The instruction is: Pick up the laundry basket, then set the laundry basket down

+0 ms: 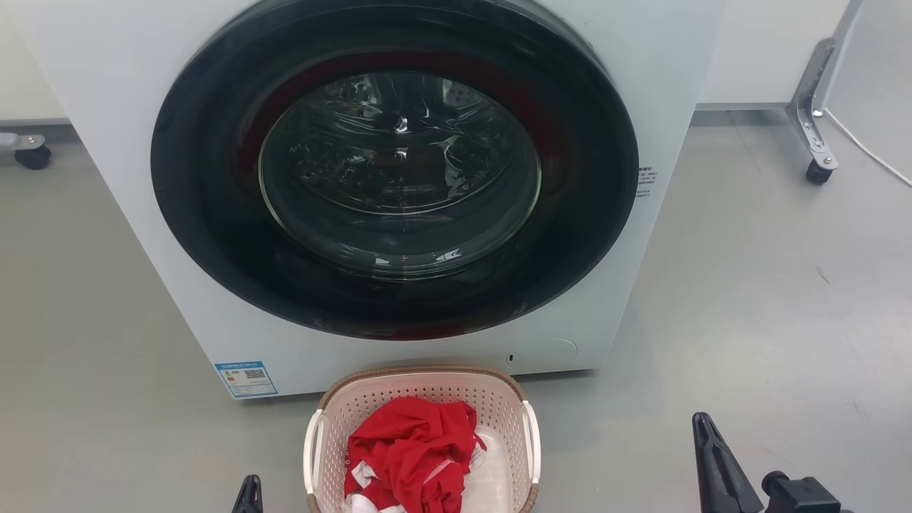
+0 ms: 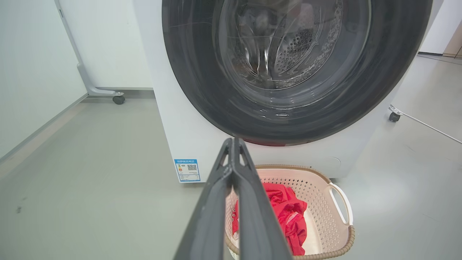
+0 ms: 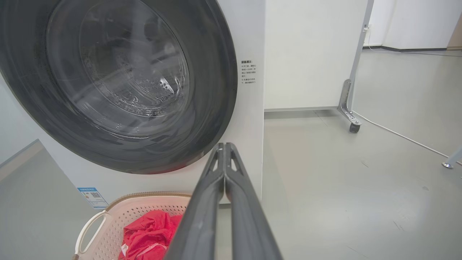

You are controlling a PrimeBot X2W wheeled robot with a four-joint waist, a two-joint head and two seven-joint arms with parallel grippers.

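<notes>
In the head view, a white front-loading washing machine (image 1: 107,178) takes up most of the frame. Its broad, round, glossy black door (image 1: 206,235) is shut, and the perforated steel drum glints behind the domed glass porthole. A small blue-edged label (image 1: 246,378) with a QR code sits at the machine's lower left corner. The laundry basket (image 1: 420,388) stands on the smooth grey floor (image 1: 748,320) just in front of the machine. It is cream plastic pierced with rows of small holes, rounded-rectangular, with a brown woven-look rim and a white loop handle on each side. A crumpled red garment (image 1: 410,449) with white trim lies inside it. The dark tip of the left gripper (image 1: 249,494) shows just left of the basket. The right gripper (image 1: 712,456) is well apart to the basket's right.

In the left wrist view, the left gripper's (image 2: 232,143) long matte grey fingers are pressed flat together, holding nothing. They point at the machine's base, above the basket's near side. The basket (image 2: 317,202) is to their right, its far handle curving outward.

In the right wrist view, the right gripper's (image 3: 224,147) fingers likewise meet at the tips, empty. The basket (image 3: 119,220) is at the lower left, beside the fingers but apart from them. A metal frame leg on a caster (image 3: 354,127) and a white cable (image 3: 397,135) are on the floor beyond.
</notes>
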